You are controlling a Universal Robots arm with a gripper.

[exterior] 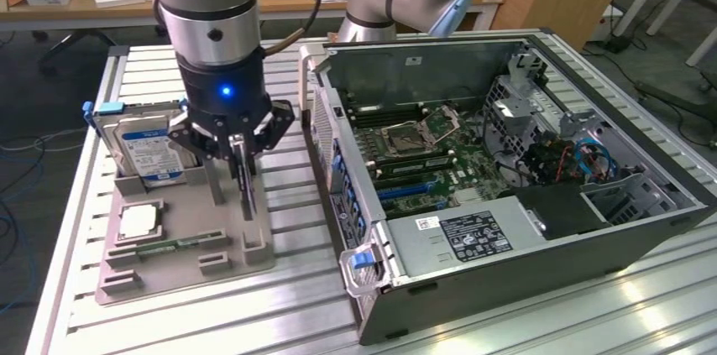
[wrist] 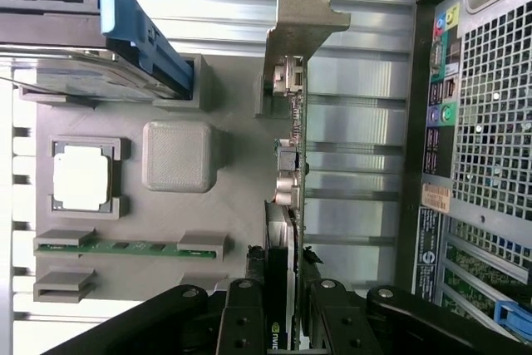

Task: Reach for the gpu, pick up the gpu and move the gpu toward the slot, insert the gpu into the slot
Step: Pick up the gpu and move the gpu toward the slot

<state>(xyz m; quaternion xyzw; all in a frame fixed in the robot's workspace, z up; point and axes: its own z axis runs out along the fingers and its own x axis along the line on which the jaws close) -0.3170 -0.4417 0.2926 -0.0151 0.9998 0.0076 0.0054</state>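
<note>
On the exterior view's left, a hard drive (exterior: 140, 141) stands in a grey holder (exterior: 180, 242) on the table (exterior: 302, 305). Next, the end effector (exterior: 238, 154) is clamped on the gpu (exterior: 245, 195) (upright, lifted above the holder). Rightward, well apart, the slot (exterior: 405, 190) lies inside the open computer case (exterior: 505, 237).

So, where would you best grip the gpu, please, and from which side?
The gpu hangs from the gripper above the grey holder, upright, its metal bracket at one end. Likely best: come straight down from above and pinch the two flat faces at the top edge, away from the bracket, where the gripper hangs.
</note>
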